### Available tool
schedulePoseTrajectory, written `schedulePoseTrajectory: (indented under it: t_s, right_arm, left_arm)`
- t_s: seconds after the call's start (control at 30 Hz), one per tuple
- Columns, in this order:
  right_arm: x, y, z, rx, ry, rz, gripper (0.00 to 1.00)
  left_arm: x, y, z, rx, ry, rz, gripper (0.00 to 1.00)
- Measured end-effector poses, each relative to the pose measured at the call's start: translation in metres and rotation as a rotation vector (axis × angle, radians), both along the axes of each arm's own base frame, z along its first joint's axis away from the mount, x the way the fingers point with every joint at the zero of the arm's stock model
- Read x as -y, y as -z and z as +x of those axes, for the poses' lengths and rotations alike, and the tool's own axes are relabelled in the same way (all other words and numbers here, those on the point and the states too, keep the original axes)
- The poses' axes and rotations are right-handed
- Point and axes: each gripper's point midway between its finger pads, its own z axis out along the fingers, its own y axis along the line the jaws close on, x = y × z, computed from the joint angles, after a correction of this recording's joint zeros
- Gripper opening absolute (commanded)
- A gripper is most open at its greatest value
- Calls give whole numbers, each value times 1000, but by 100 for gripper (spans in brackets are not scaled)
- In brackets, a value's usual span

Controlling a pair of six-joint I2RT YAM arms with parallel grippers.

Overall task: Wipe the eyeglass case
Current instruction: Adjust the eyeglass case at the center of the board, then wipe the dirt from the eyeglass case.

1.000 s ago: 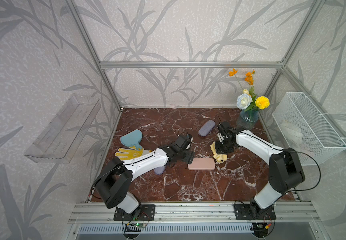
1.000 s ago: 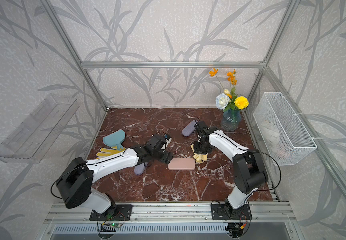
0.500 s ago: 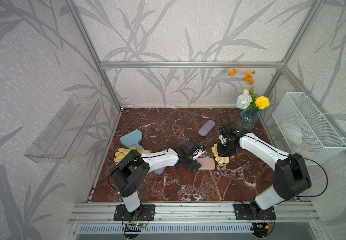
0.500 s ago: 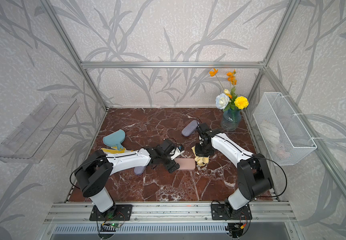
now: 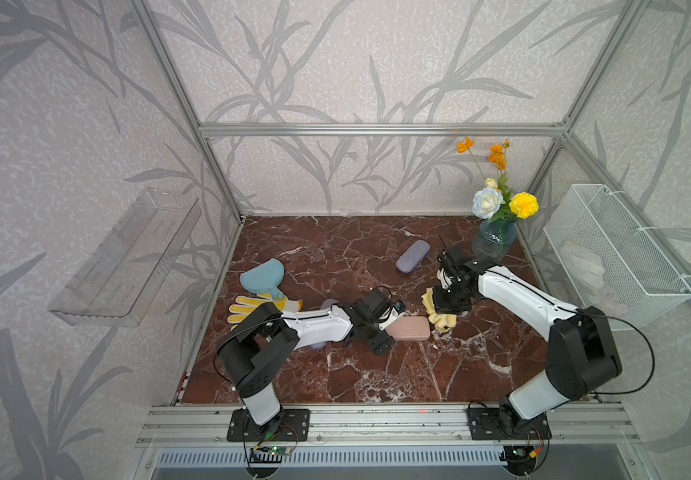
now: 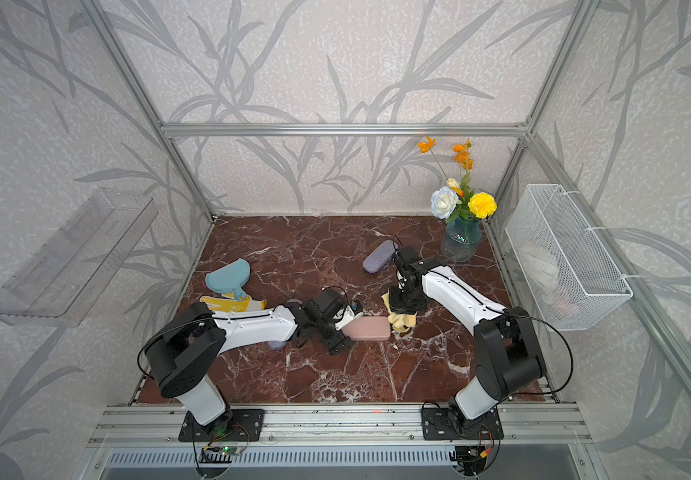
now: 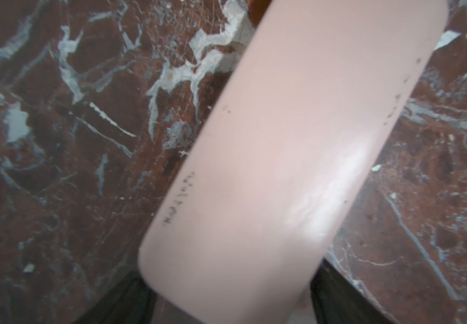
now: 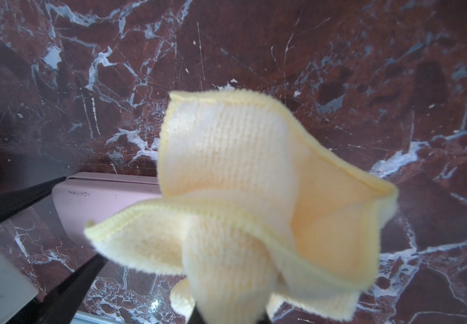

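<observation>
Pink and smooth, the eyeglass case (image 5: 410,328) is laid flat near the middle of the counter (image 5: 377,374), slightly toward its front edge. Its end toward the left edge is straddled by the left hand (image 5: 386,330), apparently so that it can be grasped; whether it is actually pinched cannot be told. A yellow cloth (image 8: 254,196) is clenched in the right hand (image 5: 444,308) and hung just beside the case's other end, bunched for wiping.
</observation>
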Motion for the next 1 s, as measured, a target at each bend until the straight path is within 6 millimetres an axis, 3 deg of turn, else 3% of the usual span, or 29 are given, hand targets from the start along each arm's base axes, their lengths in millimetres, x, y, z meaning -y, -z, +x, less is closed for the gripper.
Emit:
schedulePoseTrajectory:
  t_s: [0.17, 0.3, 0.4, 0.47, 0.57, 0.73, 0.9, 1.0]
  right_arm:
    - [1, -10, -3, 0, 7, 1, 0]
    - [-9, -23, -10, 14, 22, 39, 0]
    - [-30, -24, -20, 0, 12, 73, 0]
    - [-41, -21, -28, -17, 7, 91, 0]
    - [-39, -17, -30, -31, 32, 90, 0]
    - [-29, -17, -23, -26, 53, 85, 0]
    - [-30, -17, -24, -30, 39, 88, 0]
    - [-31, -17, -24, -30, 36, 92, 0]
  left_arm:
    - [2, 4, 0, 30, -2, -28, 58]
    - [3, 3, -2, 50, -3, -42, 55]
    - [3, 0, -6, 59, -6, -47, 80]
    - [2, -4, -10, 65, -11, -54, 87]
    - [-3, -11, -11, 91, -10, -44, 100]
    - [-9, -19, 4, 145, -6, 10, 100]
    - [7, -22, 29, 179, 48, 51, 100]
    - [11, -16, 34, 175, 80, 71, 100]
